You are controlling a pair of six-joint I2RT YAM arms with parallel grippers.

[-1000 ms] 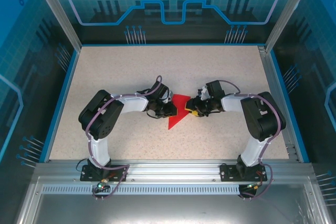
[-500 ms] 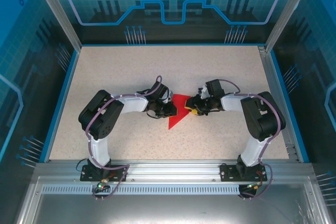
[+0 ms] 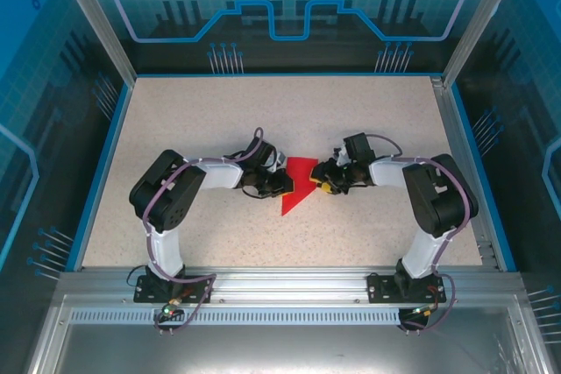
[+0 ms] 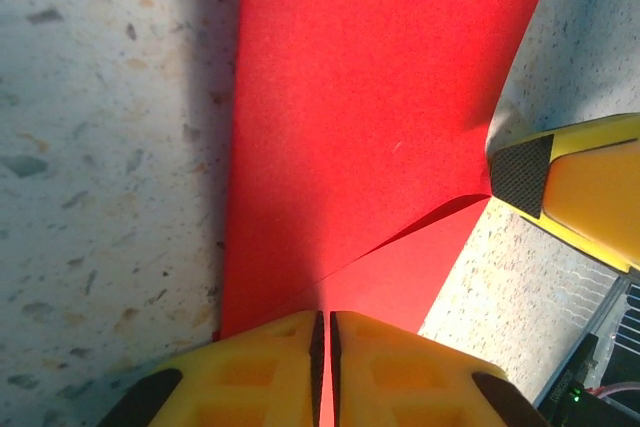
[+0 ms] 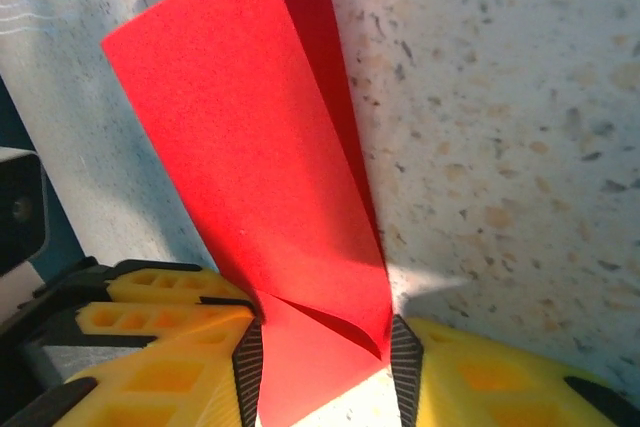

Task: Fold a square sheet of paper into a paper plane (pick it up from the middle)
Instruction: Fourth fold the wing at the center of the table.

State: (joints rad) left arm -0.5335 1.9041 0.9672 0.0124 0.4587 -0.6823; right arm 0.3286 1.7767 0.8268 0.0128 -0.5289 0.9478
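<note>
The left end effector [image 4: 323, 322] is shut with its fingertips resting on top of the thin, bright red sheet of paper [image 4: 360, 97], whose crease runs into the closed yellow fingers. The right end effector [image 5: 325, 352] stands partly open, its black pads [image 5: 248, 372] either side of the sheet's folded right corner. The partly folded sheet lies on the middle of the speckled beige worktop [image 3: 219, 111], between the two arms.
</note>
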